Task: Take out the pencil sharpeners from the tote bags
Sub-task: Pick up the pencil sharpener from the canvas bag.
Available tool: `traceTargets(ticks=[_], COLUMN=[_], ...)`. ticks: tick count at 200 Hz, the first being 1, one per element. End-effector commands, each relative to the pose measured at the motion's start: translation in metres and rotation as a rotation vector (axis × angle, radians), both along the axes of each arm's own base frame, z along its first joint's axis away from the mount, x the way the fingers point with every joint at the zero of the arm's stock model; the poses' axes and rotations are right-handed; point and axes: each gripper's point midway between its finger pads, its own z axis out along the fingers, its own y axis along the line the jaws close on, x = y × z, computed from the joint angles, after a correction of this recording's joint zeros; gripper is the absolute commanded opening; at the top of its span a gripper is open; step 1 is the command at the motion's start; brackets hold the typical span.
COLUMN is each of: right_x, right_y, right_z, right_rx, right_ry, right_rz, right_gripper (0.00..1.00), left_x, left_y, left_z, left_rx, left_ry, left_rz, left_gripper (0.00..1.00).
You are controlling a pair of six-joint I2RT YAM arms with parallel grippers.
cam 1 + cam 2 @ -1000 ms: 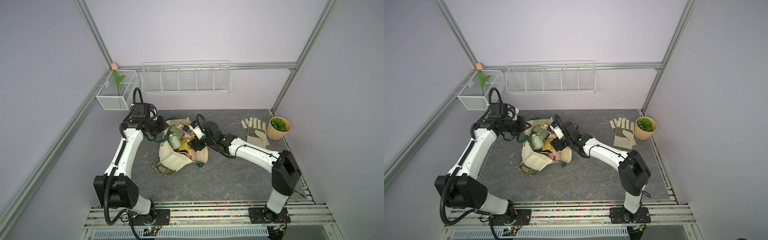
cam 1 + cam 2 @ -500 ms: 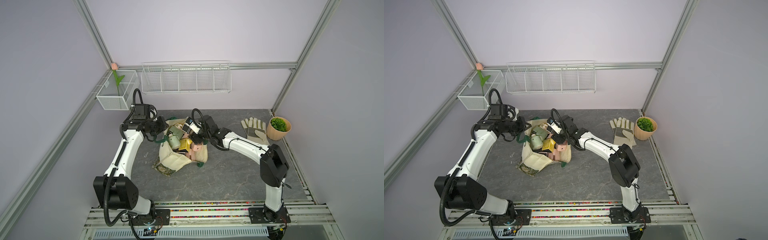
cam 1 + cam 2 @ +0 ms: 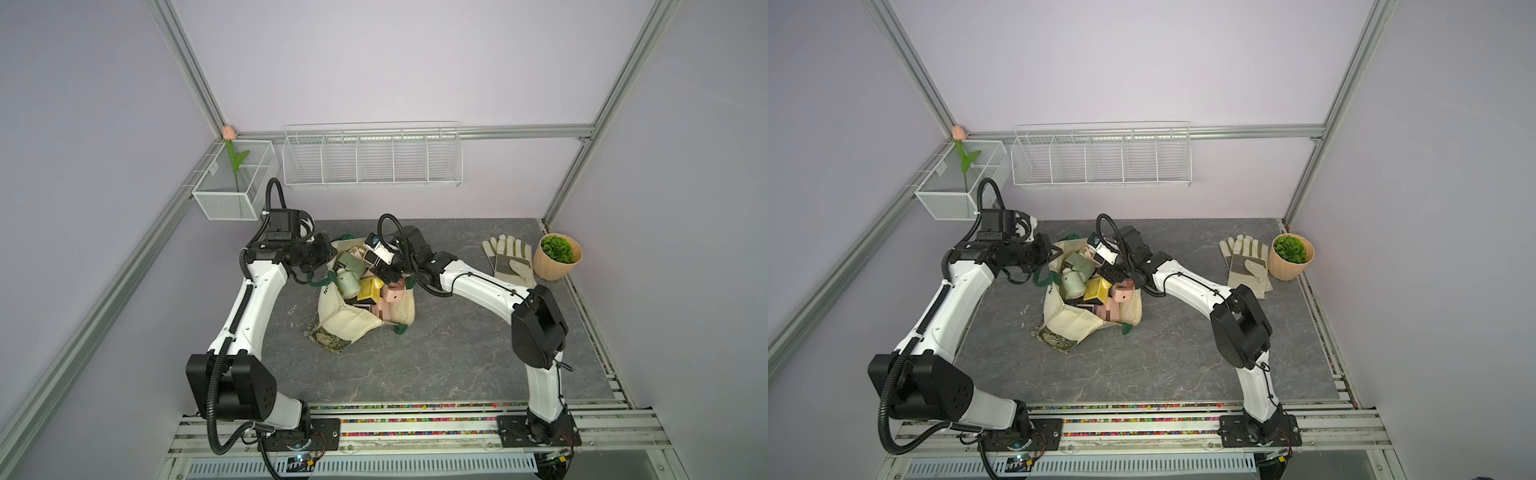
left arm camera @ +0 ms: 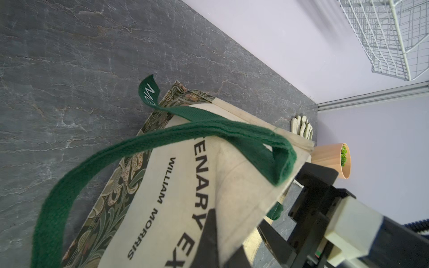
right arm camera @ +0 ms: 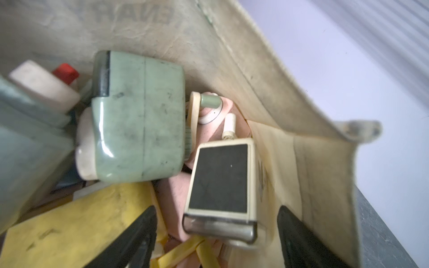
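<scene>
The cream canvas tote bag (image 3: 348, 326) lies on the grey tabletop (image 3: 457, 345), its mouth gaping upward and packed with pencil sharpeners (image 3: 368, 289). Among them are a pale green sharpener (image 5: 139, 130), a yellow sharpener (image 5: 76, 222), and a cream sharpener (image 5: 219, 181) with a dark square window. The left gripper (image 4: 222, 241) is clamped on the bag's canvas rim, with a dark green handle (image 4: 162, 139) looping just beside it. The right gripper (image 5: 216, 215) sits in the bag's mouth, its jaws spread wide either side of the cream sharpener and gripping nothing.
</scene>
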Motion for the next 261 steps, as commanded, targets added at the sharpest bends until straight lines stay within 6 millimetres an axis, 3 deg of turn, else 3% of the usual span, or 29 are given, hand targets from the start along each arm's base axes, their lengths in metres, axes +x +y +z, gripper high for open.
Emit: traceTargets(ticks=[1,53,94,118,144,198,230,261], right_x=[0.016,0.040,0.039,0.026,-0.003,-0.068,-0.071,-0.058], right_y=[0.003,0.003,0.006,0.008,0.012,0.010,-0.004,-0.023], right_z=[-0.017,-0.034,-0.029,-0.008,0.023,0.096,0.127,0.138], right_rx=[-0.048,-0.135,-0.125,-0.080,0.026,0.279,0.359,0.397], right_ry=[-0.030,-0.053,-0.064,-0.064,-0.036,0.028,0.042,0.067], right_rz=[0.022,-0.039,-0.042,-0.005,0.087,0.290,0.283,0.227], right_gripper=[0.80,0.69,0.45,0.36,0.29,0.29,0.29,0.30], left_x=[-0.002,-0.002,-0.002,-0.003,-0.004,-0.006,-0.007,-0.008], left_y=[-0.001,0.001,0.000,0.001,0.002,0.004,0.005,0.005], left_z=[0.029,0.029,0.026,0.027,0.027,0.025,0.022,0.022], left_rx=[-0.015,-0.007,-0.006,-0.003,-0.001,0.007,0.013,0.015], left_ry=[-0.095,-0.096,-0.088,-0.091,-0.092,-0.092,-0.087,-0.087], left_rz=[-0.010,-0.007,-0.007,-0.004,-0.001,0.009,0.010,0.010], left_gripper=[0.00,0.00,0.00,0.00,0.00,0.00,0.00,0.00])
